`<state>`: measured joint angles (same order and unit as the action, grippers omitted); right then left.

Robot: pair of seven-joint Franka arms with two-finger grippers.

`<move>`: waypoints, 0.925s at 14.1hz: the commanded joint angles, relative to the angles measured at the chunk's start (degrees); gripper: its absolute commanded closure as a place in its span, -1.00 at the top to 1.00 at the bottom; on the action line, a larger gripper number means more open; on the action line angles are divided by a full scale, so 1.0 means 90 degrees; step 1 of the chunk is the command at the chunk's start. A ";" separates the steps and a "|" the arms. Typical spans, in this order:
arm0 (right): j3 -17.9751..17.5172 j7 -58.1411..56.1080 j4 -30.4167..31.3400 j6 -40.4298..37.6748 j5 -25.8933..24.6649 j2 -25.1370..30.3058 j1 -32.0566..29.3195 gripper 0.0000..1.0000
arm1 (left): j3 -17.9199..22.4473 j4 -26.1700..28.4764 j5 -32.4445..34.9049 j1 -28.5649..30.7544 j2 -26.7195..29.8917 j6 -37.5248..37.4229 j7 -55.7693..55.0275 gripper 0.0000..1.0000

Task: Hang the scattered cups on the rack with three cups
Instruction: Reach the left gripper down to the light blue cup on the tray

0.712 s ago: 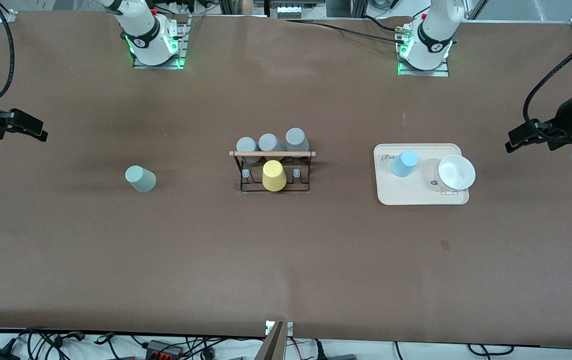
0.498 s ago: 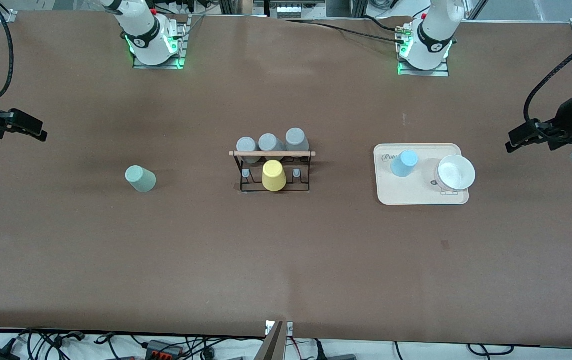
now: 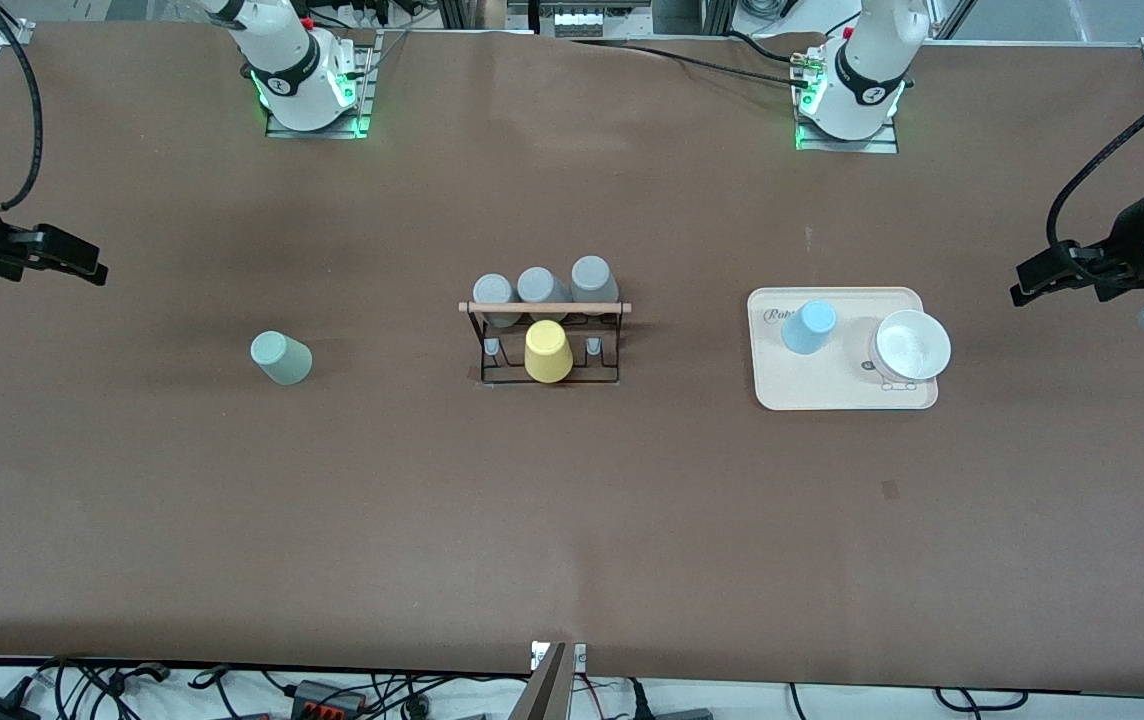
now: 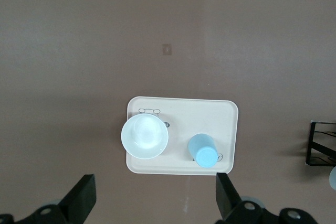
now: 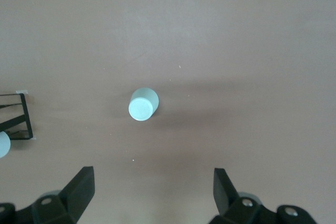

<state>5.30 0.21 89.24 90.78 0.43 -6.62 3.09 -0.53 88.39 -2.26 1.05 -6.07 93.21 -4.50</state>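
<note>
1. The brown paper-covered table (image 3: 572,520) fills the front view (cables trail off its edges).
2. The beige tray (image 3: 837,395) under the spread left gripper (image 4: 155,203) carries the light blue plastic tumbler (image 3: 809,327) beside a white bowl (image 3: 912,345).
3. The black wire rack with a wooden rod (image 3: 545,308) stands mid-table, its pegs partly hidden by cups.
4. The pale sage green plastic tumbler (image 3: 281,358) stands on the table under the spread right gripper (image 5: 152,198).

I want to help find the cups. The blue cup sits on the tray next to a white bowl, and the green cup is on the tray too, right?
Not quite. The green cup stands on the bare table toward the right arm's end, as the front view shows. The blue cup is on the tray beside the white bowl.
</note>
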 commanded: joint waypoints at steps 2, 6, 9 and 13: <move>-0.0042 0.0114 0.0289 0.0089 0.0089 0.0013 0.0009 1.00 | -0.0029 -0.0055 0.0065 0.0010 -0.0301 -0.0064 -0.0077 1.00; -0.0052 0.0104 0.0289 -0.0008 0.0079 0.0081 0.0057 1.00 | -0.0029 -0.0114 0.0075 -0.0068 -0.0955 -0.0044 0.0001 1.00; -0.0061 0.0114 0.0279 -0.0116 0.0079 0.0081 0.0077 1.00 | -0.0039 -0.0124 0.0046 -0.0214 -0.1219 -0.0064 0.0011 1.00; -0.0061 0.0114 0.0270 -0.0097 0.0079 0.0081 0.0155 1.00 | -0.0078 0.0255 -0.0013 -0.0682 -0.1620 0.0043 -0.0067 1.00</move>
<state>4.95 0.21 91.05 90.39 0.46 -6.92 4.17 -1.04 89.13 -2.29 -3.20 -19.28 93.18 -4.59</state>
